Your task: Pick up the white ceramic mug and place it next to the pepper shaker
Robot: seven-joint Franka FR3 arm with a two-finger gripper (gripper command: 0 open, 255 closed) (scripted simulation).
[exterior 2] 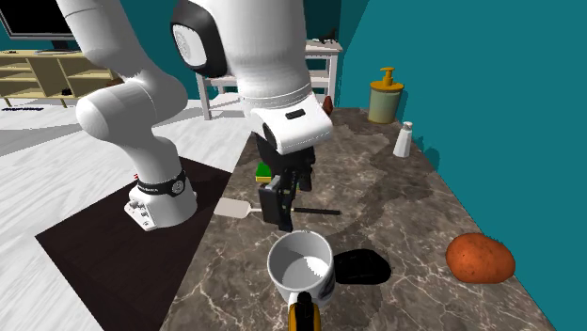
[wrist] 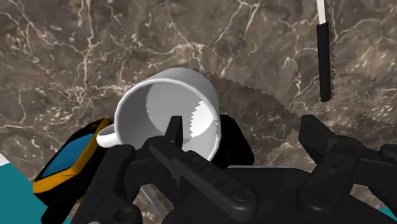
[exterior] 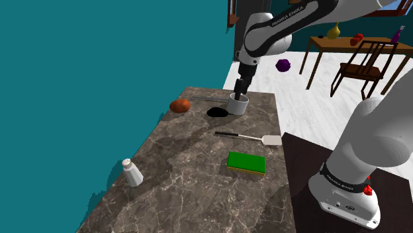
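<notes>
My black fingers are spread: one tip is still short of the rim of the plain white handled mug, the other stands well outside its wall, and nothing is pinched. The mug sits upright on the dark marbled stone surface. From the shoulder view's left I see the small white shaker, well apart from the mug, then a brown rounded lump. The second exterior view adds a yellow pump bottle just beside that shaker.

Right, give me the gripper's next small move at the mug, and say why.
Probably move the open gripper on to straddle the mug's wall. It stands open, one finger inside the white mug and the other outside its wall, so closing should pinch that wall before any lift.
</notes>
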